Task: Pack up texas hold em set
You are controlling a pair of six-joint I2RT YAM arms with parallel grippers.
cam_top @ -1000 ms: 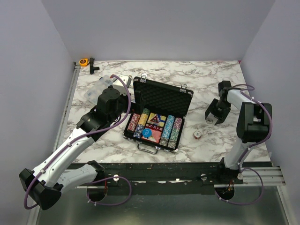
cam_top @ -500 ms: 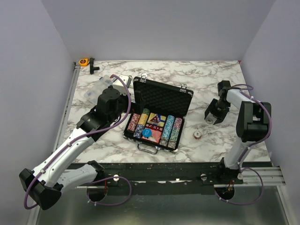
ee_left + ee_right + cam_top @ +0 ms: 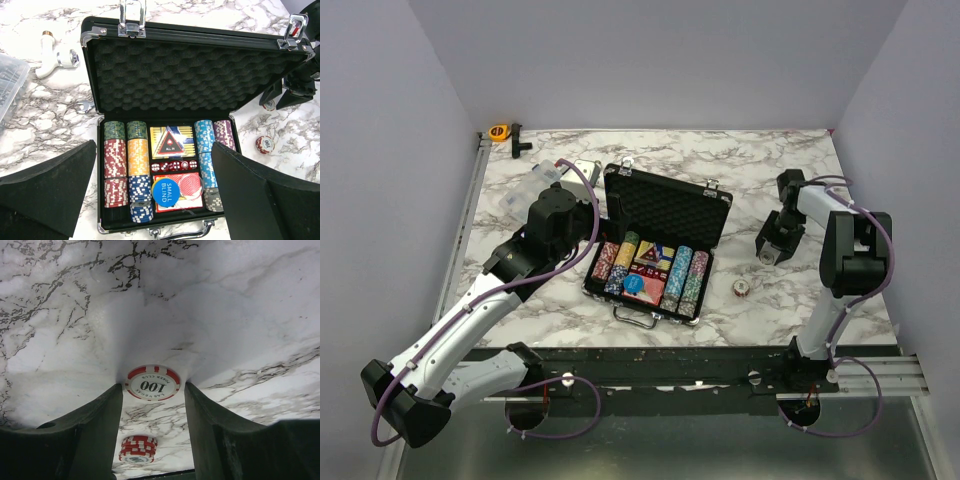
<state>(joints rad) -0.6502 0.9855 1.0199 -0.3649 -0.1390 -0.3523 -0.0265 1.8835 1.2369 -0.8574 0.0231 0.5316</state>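
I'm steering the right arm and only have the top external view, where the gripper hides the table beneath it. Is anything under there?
Observer: Yes. The right wrist view shows a red-and-white chip marked 100 lying flat on the marble, between the fingers of the right gripper.
Operator: Is it gripped?
Observer: Not visibly. One finger stands at each side of it, jaws apart.
Operator: What sits in the middle of the case?
Observer: In the left wrist view, a blue SMALL BLIND disc lies on the red card deck.
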